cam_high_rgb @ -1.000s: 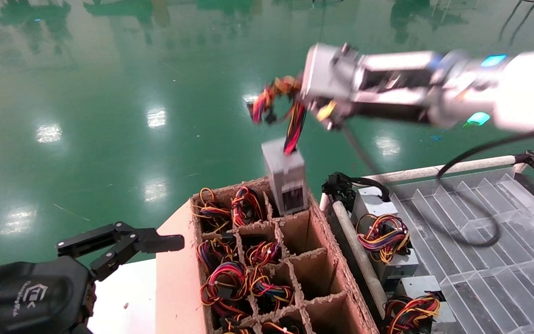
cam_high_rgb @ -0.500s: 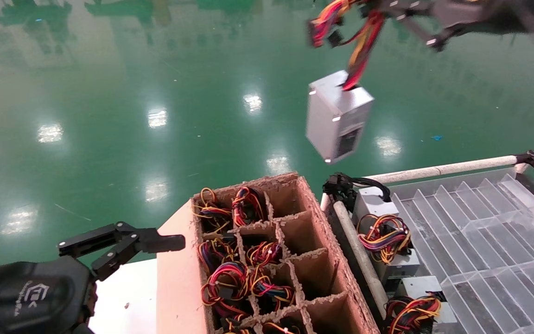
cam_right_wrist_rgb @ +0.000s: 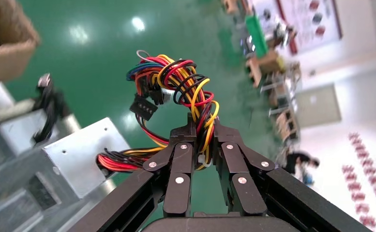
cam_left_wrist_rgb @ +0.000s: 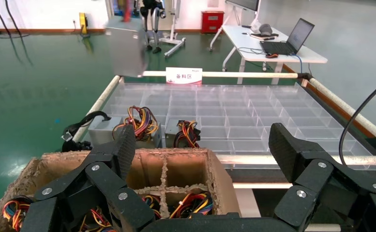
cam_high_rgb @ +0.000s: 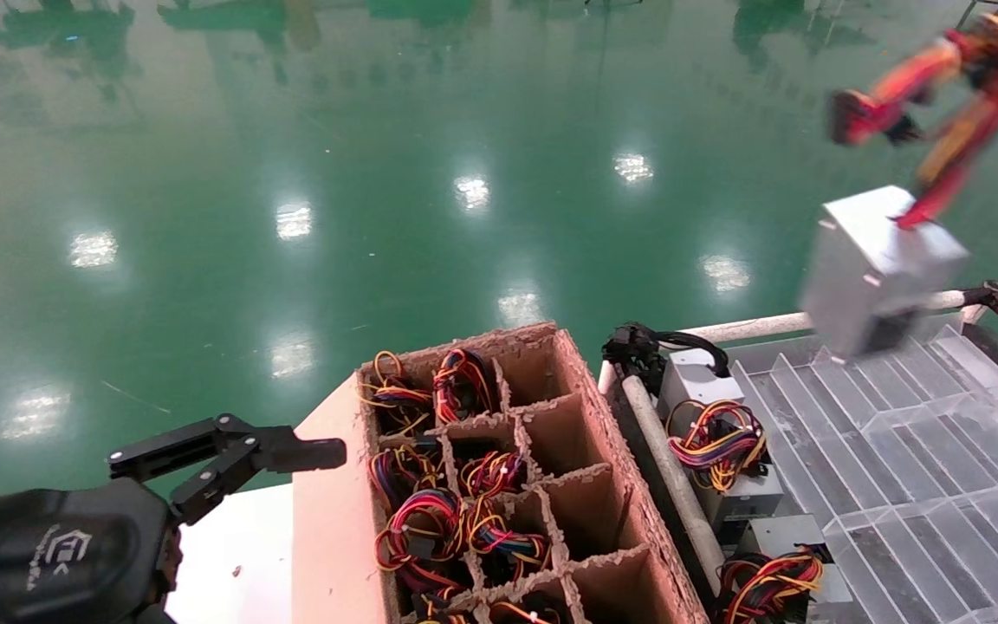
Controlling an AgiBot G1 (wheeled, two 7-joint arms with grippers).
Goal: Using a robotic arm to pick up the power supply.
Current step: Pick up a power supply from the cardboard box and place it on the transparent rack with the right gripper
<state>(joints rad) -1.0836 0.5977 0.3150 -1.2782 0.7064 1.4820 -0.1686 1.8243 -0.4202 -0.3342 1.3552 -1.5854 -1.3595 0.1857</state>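
Note:
The power supply (cam_high_rgb: 880, 269), a silver-grey metal box, hangs in the air over the far edge of the clear tray, tilted and dangling from its red, orange and yellow wire bundle (cam_high_rgb: 941, 95). In the right wrist view my right gripper (cam_right_wrist_rgb: 204, 137) is shut on that wire bundle (cam_right_wrist_rgb: 186, 82), with the power supply (cam_right_wrist_rgb: 79, 154) hanging below it. The gripper itself is past the upper right corner of the head view. The left wrist view shows the same power supply (cam_left_wrist_rgb: 125, 50) far off. My left gripper (cam_high_rgb: 291, 455) is parked low at the left, open (cam_left_wrist_rgb: 203, 145) and empty.
A brown cardboard divider box (cam_high_rgb: 586, 433) holds several wired units in its cells. To its right lies a clear compartment tray (cam_high_rgb: 897, 451) in a white pipe frame (cam_high_rgb: 811, 321), with more power supplies (cam_high_rgb: 716, 433) along its left side. Green floor lies beyond.
The power supply has swung up and to the right, from just over the cardboard box to above the tray's far edge. The right arm has left the head view. The left arm is still.

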